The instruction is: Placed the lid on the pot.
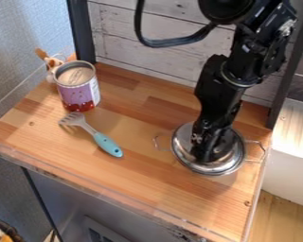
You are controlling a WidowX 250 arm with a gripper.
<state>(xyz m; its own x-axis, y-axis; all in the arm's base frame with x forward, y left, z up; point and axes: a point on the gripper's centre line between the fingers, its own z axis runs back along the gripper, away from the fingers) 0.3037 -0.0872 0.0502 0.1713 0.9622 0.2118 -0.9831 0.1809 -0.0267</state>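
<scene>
Hanging down over the right-hand part of the wooden tabletop [135, 175], the black gripper [206, 150] comes to the middle of the round metal lid [231, 158]. The lid lies directly beneath it, spreading out around its lower end, with the shiny rim in sight on both sides and along the front. How far the gripper is open, and whether it has hold of the lid, I cannot tell, since its dark body hides that spot. The lid sits over the pot [262, 152], whose thin wire handles stick out to the left and right from under the rim. Whether the lid is fully seated all the way round cannot be made out.

Well apart from the gripper, on the left, a blue-handled fork [108, 145] lies slantwise, its prongs pointing toward the back left. Just behind those prongs stands an upright can [78, 90] with a purple and red label. Pale boards [160, 61] rise behind the tabletop.
</scene>
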